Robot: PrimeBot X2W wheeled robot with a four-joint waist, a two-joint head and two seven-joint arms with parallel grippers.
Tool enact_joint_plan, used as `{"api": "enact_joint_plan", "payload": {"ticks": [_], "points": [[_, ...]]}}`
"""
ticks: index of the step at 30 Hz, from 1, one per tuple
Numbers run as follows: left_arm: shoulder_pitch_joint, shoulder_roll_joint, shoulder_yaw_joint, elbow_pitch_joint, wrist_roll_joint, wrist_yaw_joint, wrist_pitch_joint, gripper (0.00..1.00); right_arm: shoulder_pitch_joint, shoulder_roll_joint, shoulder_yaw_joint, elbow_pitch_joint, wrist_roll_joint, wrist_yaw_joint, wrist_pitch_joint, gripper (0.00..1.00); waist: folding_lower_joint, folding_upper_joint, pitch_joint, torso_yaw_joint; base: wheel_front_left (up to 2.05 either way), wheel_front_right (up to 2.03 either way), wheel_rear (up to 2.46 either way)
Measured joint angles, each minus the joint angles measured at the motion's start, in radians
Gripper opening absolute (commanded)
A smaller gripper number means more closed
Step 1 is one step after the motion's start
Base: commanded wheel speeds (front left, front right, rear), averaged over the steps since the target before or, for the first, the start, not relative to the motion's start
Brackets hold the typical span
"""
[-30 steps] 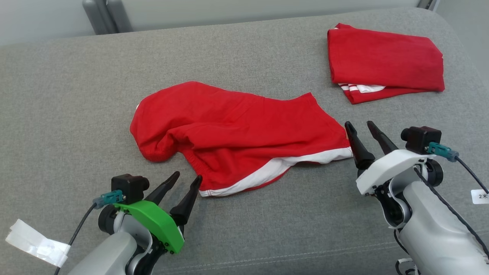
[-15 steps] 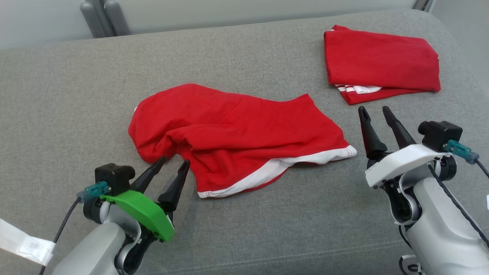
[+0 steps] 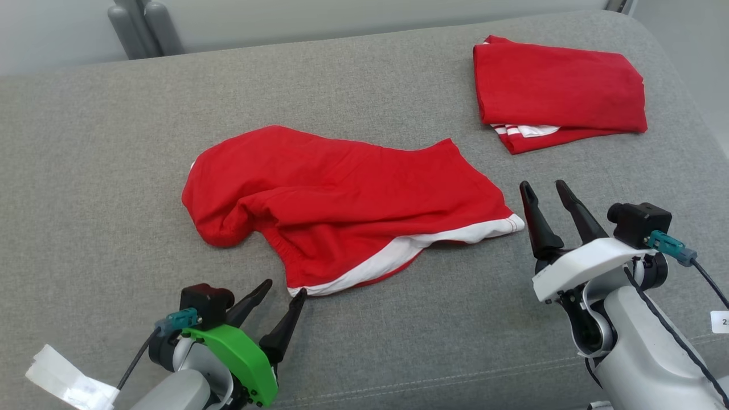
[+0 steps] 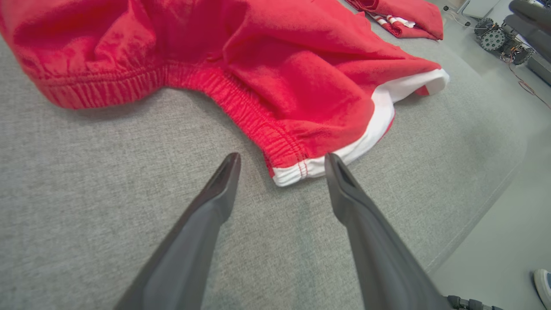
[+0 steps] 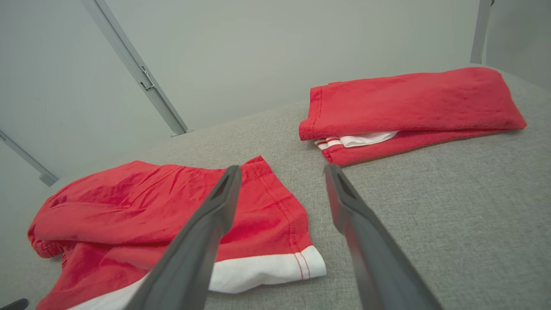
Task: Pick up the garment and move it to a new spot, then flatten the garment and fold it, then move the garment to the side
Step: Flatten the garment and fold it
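A crumpled pair of red shorts (image 3: 347, 205) with a white hem lies in the middle of the grey cushion (image 3: 97, 171); it also shows in the left wrist view (image 4: 275, 64) and the right wrist view (image 5: 142, 206). My left gripper (image 3: 285, 287) is open just short of the shorts' near white corner (image 4: 297, 172), with nothing between its fingers. My right gripper (image 3: 545, 189) is open and empty, hovering just right of the shorts' right hem corner (image 5: 308, 262).
A second red garment (image 3: 555, 91), folded with white stripes showing, lies at the cushion's far right corner (image 5: 409, 112). White tape (image 3: 65, 381) sits at the lower left. A grey post (image 3: 136, 28) stands behind the cushion. Floor lies beyond the cushion's near edge (image 4: 473, 215).
My left gripper has drawn back down and to the right, ending at the shorts' near white corner. My right gripper rose, then came back down beside the hem. The head camera shifted slightly.
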Motion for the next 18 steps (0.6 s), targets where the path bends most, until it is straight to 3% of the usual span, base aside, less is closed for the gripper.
{"api": "enact_joint_plan", "payload": {"ticks": [14, 16, 18], "points": [[-0.002, -0.042, -0.014, 0.061, -0.019, -0.007, 0.026, 1.00, 0.016, 0.013, 0.001, -0.015, -0.035, 0.002, 0.000, 1.00, 0.0000, 0.0000, 0.019, -0.030, 0.00, 0.00, 0.00], [-0.003, -0.045, -0.015, 0.063, -0.019, -0.007, 0.026, 0.76, 0.017, 0.013, -0.003, -0.016, -0.036, 0.002, 0.000, 1.00, 0.0000, 0.0000, 0.020, -0.032, 0.00, 0.00, 0.00], [-0.004, -0.047, -0.015, 0.067, -0.019, -0.007, 0.026, 0.66, 0.019, 0.013, -0.007, -0.019, -0.041, 0.002, 0.000, 1.00, 0.0000, 0.0000, 0.021, -0.033, 0.00, 0.00, 0.00]]}}
